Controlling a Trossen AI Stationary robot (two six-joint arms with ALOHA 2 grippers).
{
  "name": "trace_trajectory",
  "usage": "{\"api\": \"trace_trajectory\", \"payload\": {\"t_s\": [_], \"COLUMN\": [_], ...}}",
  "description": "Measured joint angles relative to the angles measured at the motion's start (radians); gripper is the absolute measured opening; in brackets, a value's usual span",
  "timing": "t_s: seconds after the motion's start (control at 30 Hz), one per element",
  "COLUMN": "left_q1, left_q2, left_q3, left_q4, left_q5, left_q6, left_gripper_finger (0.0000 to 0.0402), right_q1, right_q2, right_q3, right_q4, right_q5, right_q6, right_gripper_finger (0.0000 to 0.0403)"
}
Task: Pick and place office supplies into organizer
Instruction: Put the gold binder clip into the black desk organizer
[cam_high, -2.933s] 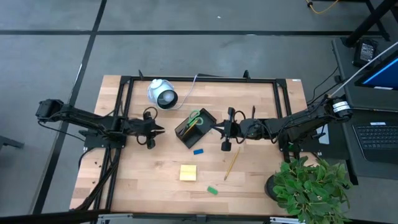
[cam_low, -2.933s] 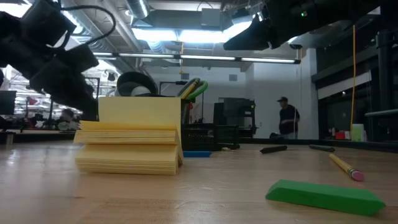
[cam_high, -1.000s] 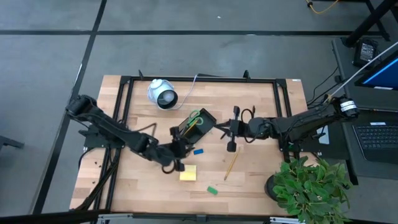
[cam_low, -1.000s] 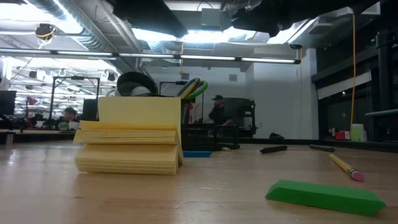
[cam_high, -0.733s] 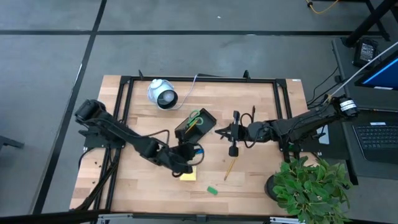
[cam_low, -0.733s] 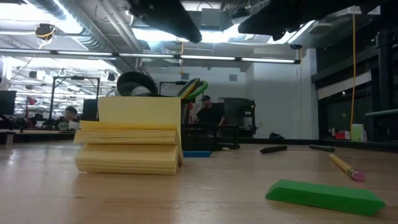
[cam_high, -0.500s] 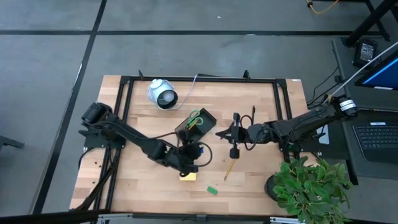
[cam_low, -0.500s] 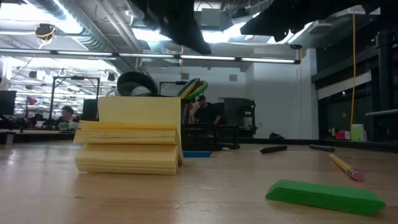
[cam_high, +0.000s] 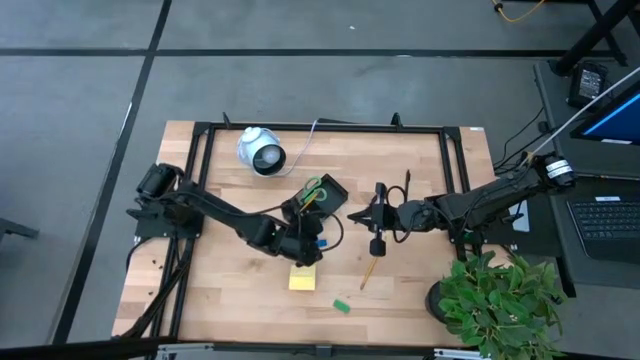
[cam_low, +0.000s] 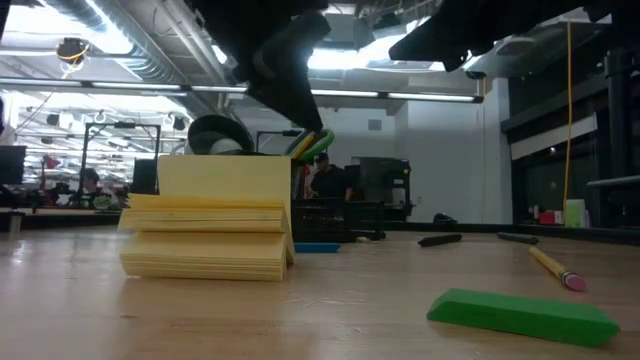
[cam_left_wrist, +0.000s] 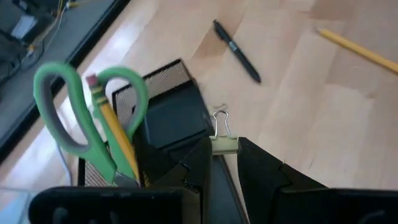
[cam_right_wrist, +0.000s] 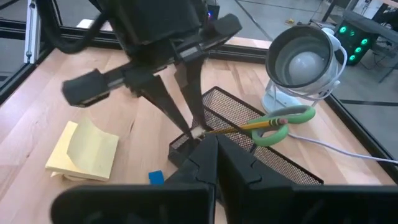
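Observation:
The black mesh organizer stands mid-table with the green-handled scissors and a pencil upright in it. My left gripper hangs over its near corner, shut on a small binder clip. My right gripper is shut and empty, just right of the organizer. On the table lie the yellow sticky-note pad, a blue block, a green block, a black pen and a second pencil. My left gripper pinches the binder clip's body between its two fingertips. The clip's wire handles stick out past the tips. The fingers slant down from the table's near left. The clip is clear of the table, held above the organizer's rim.
A white round device with a cable stands at the far left of the table. A black frame edges the table's far side. A potted plant sits at the near right corner. People show in the room beyond.
My left gripper has swung from the table's left side toward mid-table, reaching the organizer. It has rolled and tipped further downward on the way.

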Motion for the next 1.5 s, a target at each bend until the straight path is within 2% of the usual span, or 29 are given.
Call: {"api": "trace_trajectory", "payload": {"t_s": [0.63, 0.83, 1.03, 1.5], "left_q1": [0.049, 0.069, 0.076, 0.076], "left_q2": [0.131, 0.138, 0.142, 0.144], "left_q3": [-0.002, -0.002, -0.002, -0.003], "left_q4": [-0.021, -0.079, -0.079, -0.082], "left_q5": [0.012, 0.020, 0.059, 0.082], "left_q6": [-0.057, -0.084, -0.090, -0.098], "left_gripper_finger": [0.0061, 0.0061, 0.0061, 0.0061], "right_q1": [0.000, 0.000, 0.000, 0.000], "right_q2": [0.000, 0.000, 0.000, 0.000], "right_q3": [0.000, 0.000, -0.001, -0.001], "right_q4": [-0.007, -0.013, -0.014, -0.014], "right_q5": [0.000, 0.000, 0.000, 0.000], "right_q6": [0.023, 0.023, 0.022, 0.019], "right_gripper_finger": [0.0008, 0.0008, 0.0008, 0.0008]}}
